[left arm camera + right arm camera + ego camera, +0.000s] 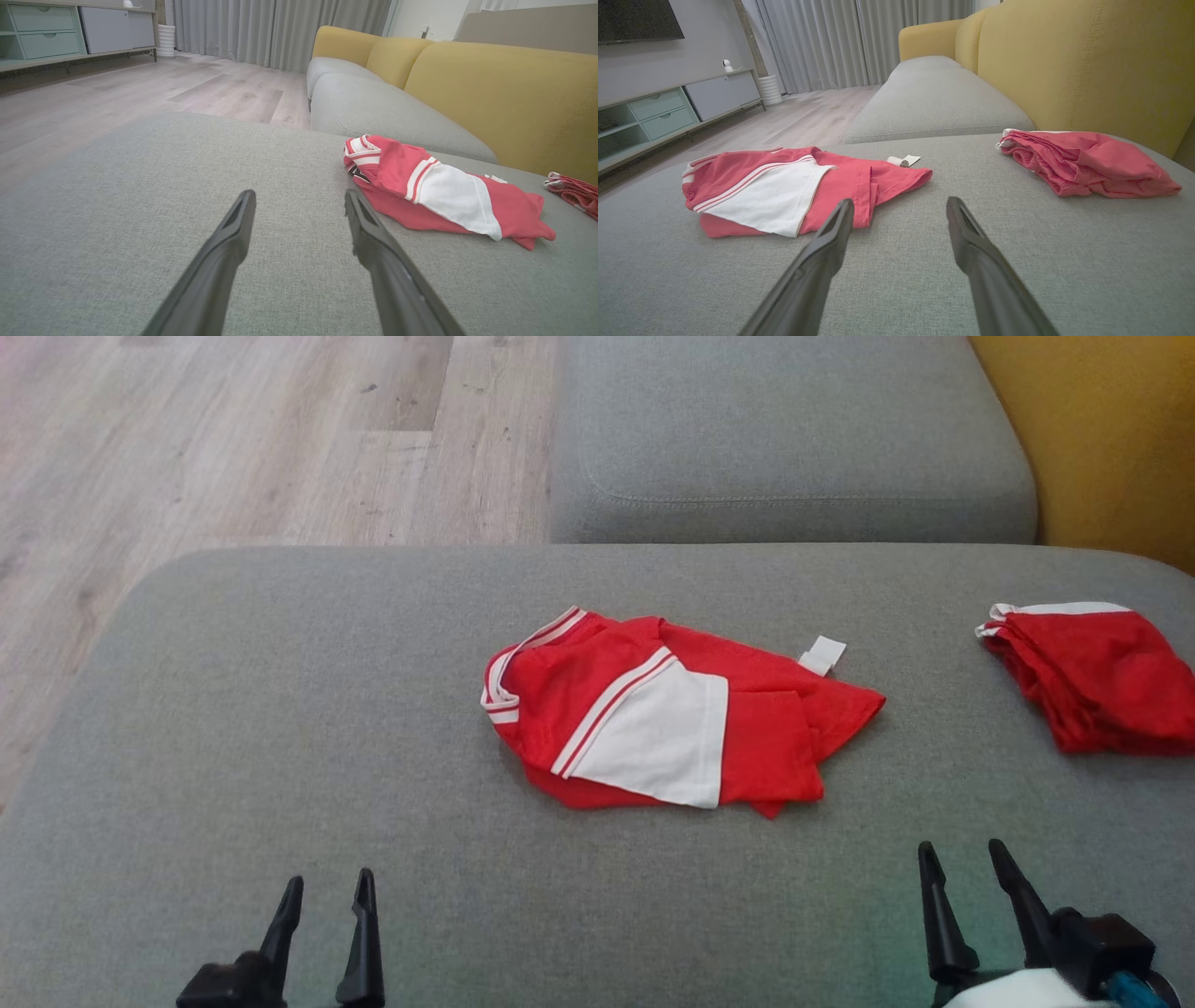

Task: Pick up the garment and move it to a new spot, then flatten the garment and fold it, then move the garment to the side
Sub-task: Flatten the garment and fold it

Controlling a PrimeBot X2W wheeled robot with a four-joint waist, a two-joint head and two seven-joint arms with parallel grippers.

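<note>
Two released hands, left hand (330, 877), right hand (961, 847), crumpled red-white garment (653, 719), white tag (822, 654) too small to read.

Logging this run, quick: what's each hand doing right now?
Left hand: open, holding nothing.
Right hand: open, holding nothing.

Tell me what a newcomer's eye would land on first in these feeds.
A crumpled red garment with a white panel and striped trim lies mid-seat on the grey fabric sofa cushion. Another bunched red garment with white trim sits at the cushion's right edge, near the mustard-yellow backrest. The left gripper and right gripper hang open, empty.
</note>
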